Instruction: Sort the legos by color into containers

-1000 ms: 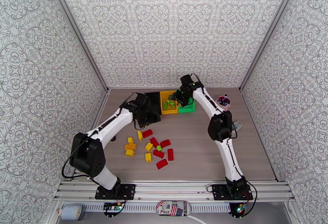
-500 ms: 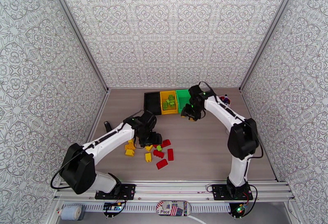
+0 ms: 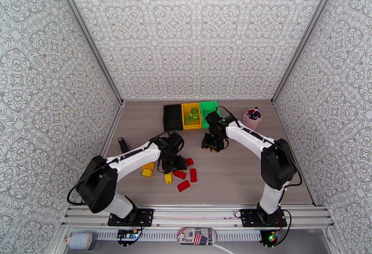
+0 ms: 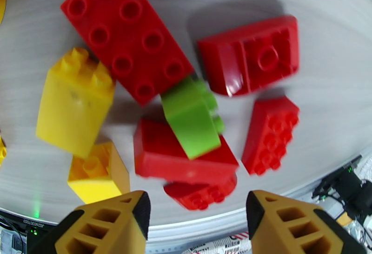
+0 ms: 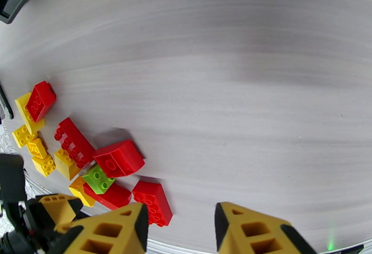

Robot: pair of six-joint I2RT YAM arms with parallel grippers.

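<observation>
Legos [image 3: 180, 174]: loose red and yellow heap near-centre on the table, one light green brick [image 4: 190, 120] on top, left gripper [image 4: 197, 203] above it, part-open and empty, probably to pick it; right gripper [image 5: 181, 217] narrow-gapped and empty, between the heap and the far containers [image 3: 191, 105].

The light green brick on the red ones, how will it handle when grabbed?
The light green brick looks like hard plastic, so probably stiff and light. Its glossy sides may slip. It sits atop a red brick, so a nudge may tip it off.
</observation>
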